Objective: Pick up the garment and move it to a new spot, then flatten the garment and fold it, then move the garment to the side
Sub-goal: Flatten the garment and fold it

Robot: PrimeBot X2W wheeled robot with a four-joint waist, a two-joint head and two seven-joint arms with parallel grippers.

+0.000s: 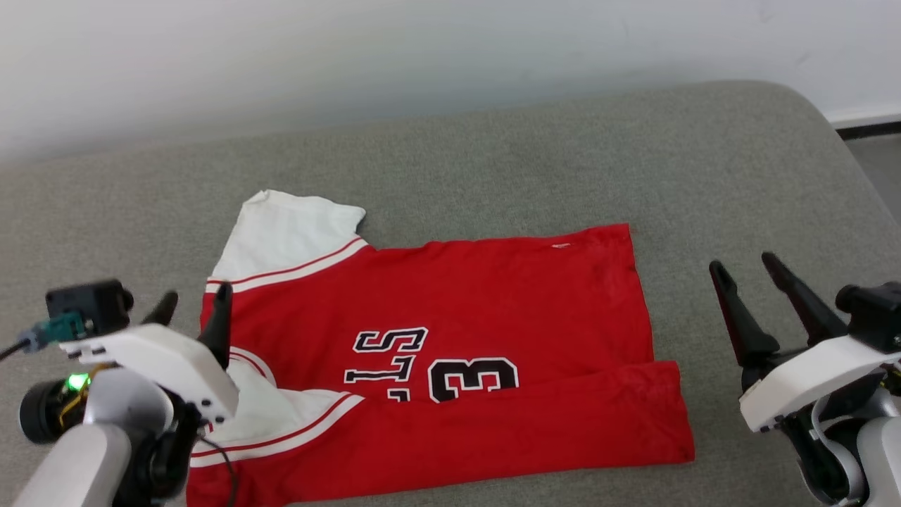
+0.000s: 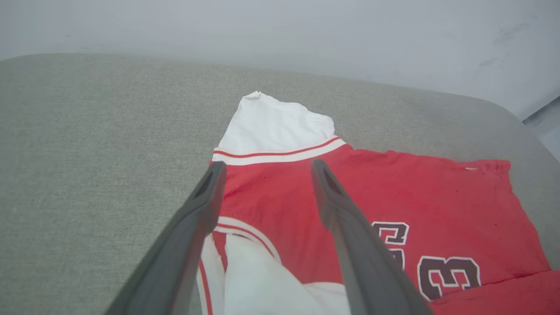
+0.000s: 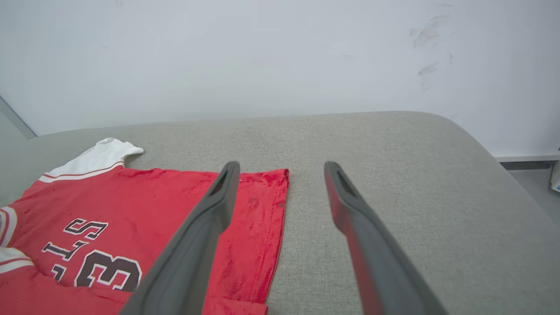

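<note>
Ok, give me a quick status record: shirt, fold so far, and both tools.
shirt: red, flat on the grey cushion, collar end toward the robot's left
fold: near edge turned over the front, hiding part of the lettering
left tool: open, over the collar end, holding nothing
right tool: open, over bare cushion beside the hem end, holding nothing

Left gripper (image 1: 196, 299) low at the left, fingers spread wide; right gripper (image 1: 744, 267) likewise parted — both holding nothing.

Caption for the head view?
Partly folded red jersey on grey cushion; open left tool by its sleeves, open right tool beside its hem.
</note>
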